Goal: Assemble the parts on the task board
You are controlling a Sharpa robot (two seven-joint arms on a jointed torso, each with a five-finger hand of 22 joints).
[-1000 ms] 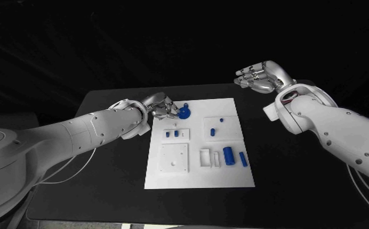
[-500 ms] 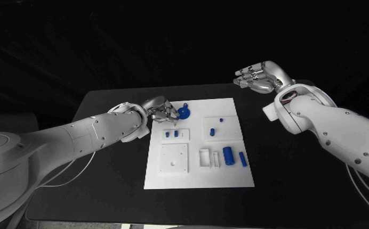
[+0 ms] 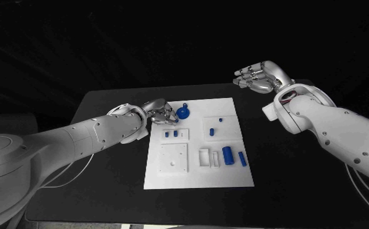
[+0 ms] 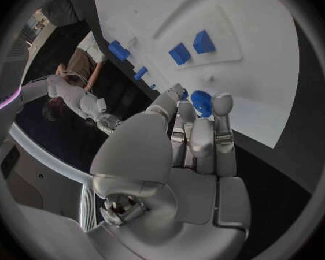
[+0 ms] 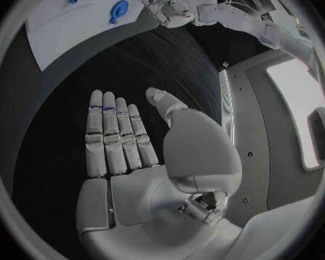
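Fingers (image 4: 222, 107) of the left hand (image 3: 156, 111) touch a small blue piece beside the round blue part (image 3: 183, 113) at the task board's (image 3: 231, 178) far corner; whether they grip it, I cannot tell. Right hand (image 3: 260, 78) waits, spread wide, holding nothing. Next, I think, the part needs a firm pinch.

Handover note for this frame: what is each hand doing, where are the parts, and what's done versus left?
Left hand: at the task board's far left corner, fingertips at a small blue piece beside the round blue part; a firm grip cannot be told.
Right hand: open, raised beyond the board's far right, holding nothing.
Parts: two small blue pieces in the left block, two blue pegs on the right plate, a blue cylinder and a slimmer blue pin lying near the right edge.
Done: unclear. Left: round part, cylinder and pin look unplaced.
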